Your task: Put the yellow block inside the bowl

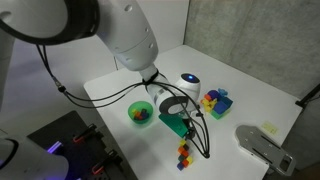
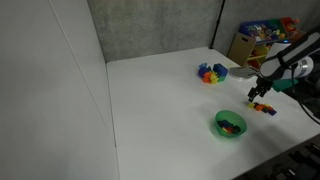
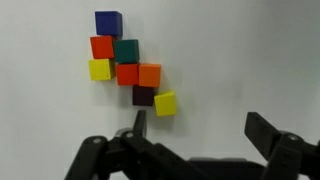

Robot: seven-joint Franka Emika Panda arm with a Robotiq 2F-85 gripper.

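Yellow block (image 3: 165,103) lies on the white table (image 3: 250,60), outside the bowl, at the right end of a tight group of small cubes. Left to right in the wrist view, the group runs from a second yellow cube (image 3: 99,69) and a red cube (image 3: 101,46) above it, through a blue cube (image 3: 108,22), a dark green cube (image 3: 126,50), another red cube (image 3: 127,73), a dark purple cube (image 3: 144,95) and an orange cube (image 3: 149,74), to the yellow block, which sits just beside the purple one at its lower right. Below them the gripper (image 3: 200,138) is spread wide and holds nothing. One of its fingers (image 3: 140,125) is near the yellow block, apart from it. In an exterior view the green bowl (image 1: 141,113) sits left of the arm and holds a few small coloured pieces. The cube group (image 1: 183,155) lies to the right of the bowl, apart from it, too small there to pick out the yellow one. A larger multicoloured block cluster (image 1: 215,100) stands further right of the bowl. In an exterior view the bowl (image 2: 230,124) is near the table's front edge, with the gripper (image 2: 258,93) above the cubes (image 2: 264,108) to its right.
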